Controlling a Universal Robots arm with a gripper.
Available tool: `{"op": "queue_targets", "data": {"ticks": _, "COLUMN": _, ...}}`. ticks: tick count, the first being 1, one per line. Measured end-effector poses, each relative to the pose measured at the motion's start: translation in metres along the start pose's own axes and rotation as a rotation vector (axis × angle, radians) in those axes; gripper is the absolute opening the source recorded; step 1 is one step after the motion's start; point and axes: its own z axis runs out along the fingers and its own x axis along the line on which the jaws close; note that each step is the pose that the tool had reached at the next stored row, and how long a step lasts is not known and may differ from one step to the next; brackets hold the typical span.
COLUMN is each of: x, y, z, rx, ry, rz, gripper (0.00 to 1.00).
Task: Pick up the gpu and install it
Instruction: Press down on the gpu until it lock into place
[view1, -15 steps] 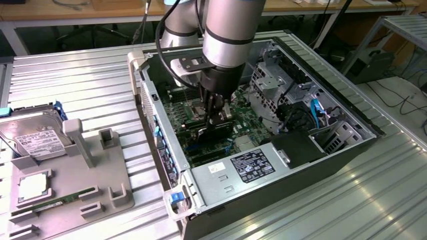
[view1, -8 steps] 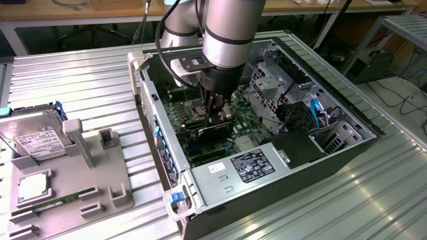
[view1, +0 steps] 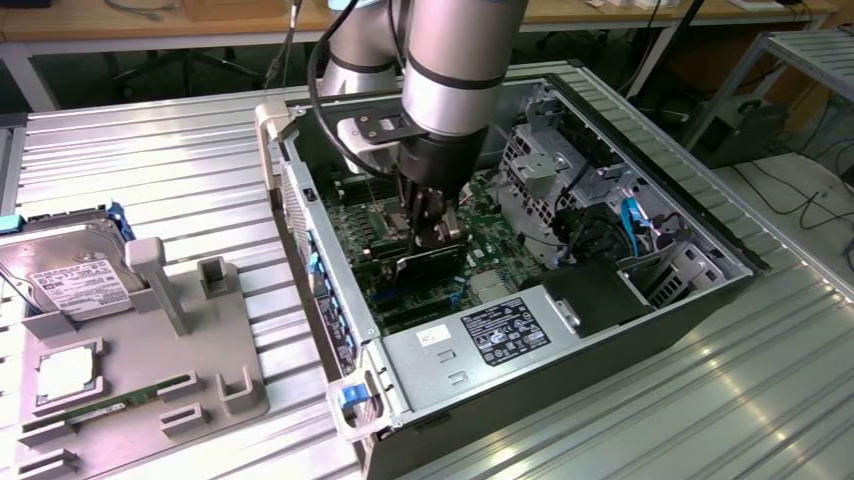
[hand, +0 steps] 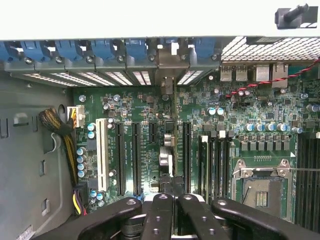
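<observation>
The gpu (view1: 427, 263) stands edge-down inside the open computer case (view1: 694, 215), on the green motherboard (view1: 487, 250). My gripper (view1: 434, 232) is shut on nothing at its upper edge. In the wrist view the gpu (hand: 166, 150) appears edge-on as a thin strip between two black expansion slots (hand: 135, 157). Its silver bracket end (hand: 167, 67) reaches the case's rear slot openings. The gripper (hand: 169, 195) has its black fingers (hand: 159, 210) closed tight with nothing between them. I cannot tell whether the card's connector sits in a slot.
A silver power supply (view1: 501, 330) fills the case's near corner, and drive cages (view1: 587, 190) line the exterior view's right. On the exterior view's left, a grey fixture (view1: 174, 340) carries a hard drive (view1: 60, 275) and a RAM stick (view1: 100, 408). The CPU socket (hand: 262, 187) lies beside the slots.
</observation>
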Motion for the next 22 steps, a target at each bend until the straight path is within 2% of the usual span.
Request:
{"op": "queue_targets", "data": {"ticks": 2, "x": 0.0, "y": 0.0085, "z": 0.0001, "rx": 0.0, "ry": -0.0002, "rz": -0.001, "gripper": 0.11}}
{"op": "queue_targets", "data": {"ticks": 7, "x": 0.0, "y": 0.0232, "z": 0.0003, "rx": 0.0006, "ry": -0.0003, "rz": -0.001, "gripper": 0.11}}
{"op": "queue_targets", "data": {"ticks": 16, "x": 0.0, "y": 0.041, "z": 0.0007, "rx": 0.0011, "ry": -0.0002, "rz": -0.013, "gripper": 0.11}}
{"op": "queue_targets", "data": {"ticks": 22, "x": 0.0, "y": 0.0427, "z": 0.0008, "rx": 0.001, "ry": -0.0002, "rz": -0.016, "gripper": 0.11}}
